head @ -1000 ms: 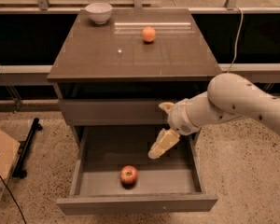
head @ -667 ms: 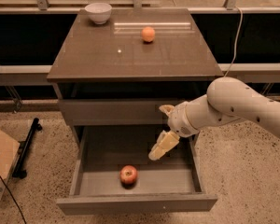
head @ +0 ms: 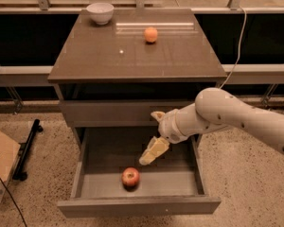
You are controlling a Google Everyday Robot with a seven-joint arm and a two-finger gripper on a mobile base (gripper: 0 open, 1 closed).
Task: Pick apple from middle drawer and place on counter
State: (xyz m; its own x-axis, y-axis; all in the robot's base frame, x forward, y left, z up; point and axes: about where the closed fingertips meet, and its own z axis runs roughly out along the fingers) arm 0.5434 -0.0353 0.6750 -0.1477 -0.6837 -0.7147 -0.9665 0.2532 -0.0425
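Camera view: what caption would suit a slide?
Open end effector hovers near the apple in the open middle drawer; orange fruit and bowl on the counter.

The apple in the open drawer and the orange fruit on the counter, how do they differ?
The apple is red with yellowish patches; the orange fruit is plain orange. The apple lies on the middle drawer floor; the orange fruit sits on the counter. The gripper hovers open over the drawer near the apple, far from the orange fruit. Both are small, round and untouched.
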